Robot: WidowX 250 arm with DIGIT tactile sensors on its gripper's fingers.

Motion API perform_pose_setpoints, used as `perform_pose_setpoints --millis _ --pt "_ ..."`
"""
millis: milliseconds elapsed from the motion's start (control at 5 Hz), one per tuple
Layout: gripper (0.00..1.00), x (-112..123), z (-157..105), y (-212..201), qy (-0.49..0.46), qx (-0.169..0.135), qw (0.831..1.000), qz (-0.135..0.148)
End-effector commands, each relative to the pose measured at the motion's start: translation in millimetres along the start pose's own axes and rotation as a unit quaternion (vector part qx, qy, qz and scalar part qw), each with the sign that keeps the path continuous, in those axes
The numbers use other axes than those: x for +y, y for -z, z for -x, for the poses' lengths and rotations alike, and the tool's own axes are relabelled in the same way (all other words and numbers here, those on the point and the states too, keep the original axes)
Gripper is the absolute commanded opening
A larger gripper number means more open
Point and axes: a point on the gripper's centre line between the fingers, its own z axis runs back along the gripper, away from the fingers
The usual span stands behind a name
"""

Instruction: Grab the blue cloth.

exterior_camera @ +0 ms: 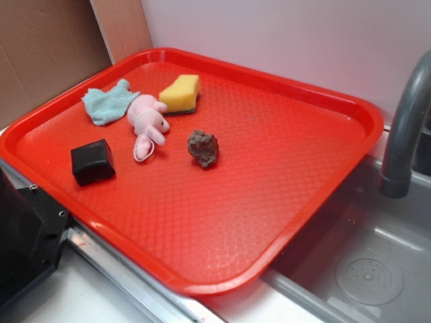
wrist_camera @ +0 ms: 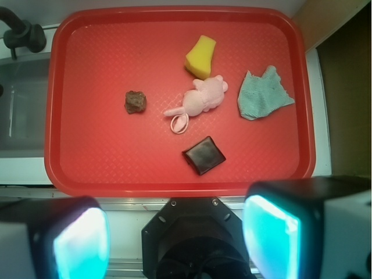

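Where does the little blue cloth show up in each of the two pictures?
Exterior view: blue cloth lies at the tray's far left, left of the pink bunny.
Wrist view: it lies at the right side, right of the bunny.
Shared landmark: the yellow sponge next to the bunny.

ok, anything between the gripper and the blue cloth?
Nothing visible. The gripper sits open, off the tray's near edge; the blue cloth lies uncovered, with the pink bunny close beside it.
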Motion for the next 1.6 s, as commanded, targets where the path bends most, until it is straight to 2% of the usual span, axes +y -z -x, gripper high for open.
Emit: perform_pose_setpoints --millis 0,200,400,600,800,1000,1200,1400 --pt "1.00 0 0 0 0.000 0.000 1.000 0.000" --pt "1.00 19 -9 8 -0.124 -0.002 0.992 0.006" --pt "1.00 39 -17 29 -0.247 -0.025 0.968 0.017" --pt "1.00 66 -20 52 -0.362 -0.059 0.930 -0.002" --pt "1.00 101 -33 80 -0.472 -0.083 0.877 -0.023" --pt "1.00 130 -55 113 -0.524 -0.148 0.837 -0.050" --pt "1.00 151 -78 149 -0.540 -0.155 0.825 -0.055" --pt "1.00 164 -91 186 -0.544 -0.142 0.825 -0.050"
